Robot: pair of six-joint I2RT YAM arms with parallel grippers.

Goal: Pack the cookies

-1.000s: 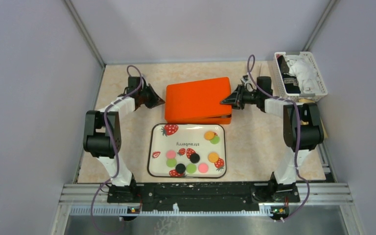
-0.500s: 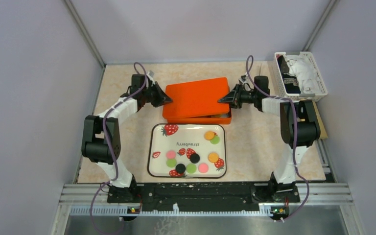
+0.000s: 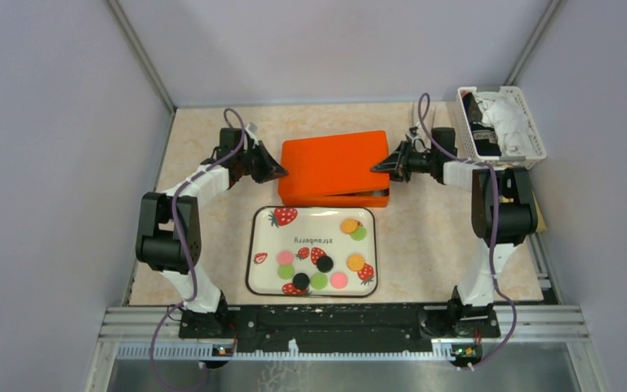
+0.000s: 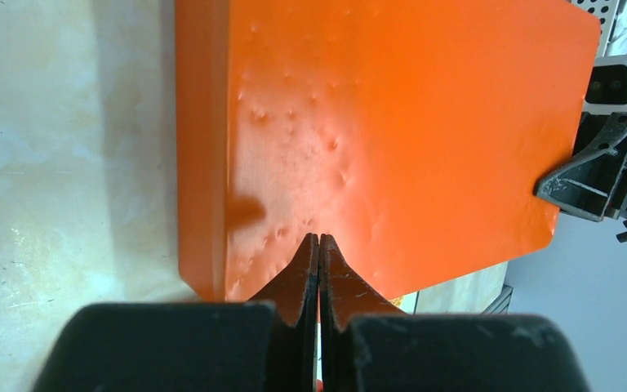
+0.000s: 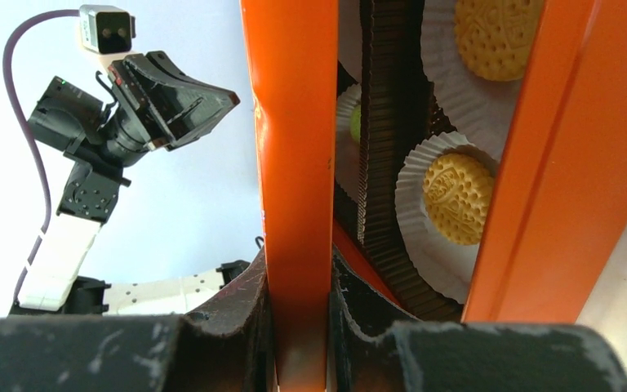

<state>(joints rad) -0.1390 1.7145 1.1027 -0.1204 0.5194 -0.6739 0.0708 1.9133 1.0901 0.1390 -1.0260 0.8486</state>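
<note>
1. Nearest my bases, on the near side of the orange lid (image 3: 331,163), lies the strawberry-print tray (image 3: 265,237). Some cookies (image 3: 324,263) rest on it as flat discs in orange, pink, green and black. Most are grouped at the end away from the lid, and two sit at the corner closest to it.
2. At the lid's left edge, my left fingers (image 4: 302,273) are pressed together with nothing between them. Their tips point onto the lid's top, though I cannot tell whether they touch it.
3. At the lid's right edge, my right fingers (image 5: 245,314) pinch the rim, one on each face.
4. Under the lid, the orange box (image 3: 371,198) shows through a gap on that right side. Inside are white paper cups (image 5: 412,245) holding yellow embossed biscuits (image 5: 457,196).
5. Far right of the lid, well apart, a white basket (image 3: 533,122) stands on the surface (image 3: 433,237), with white and dark things in it.
</note>
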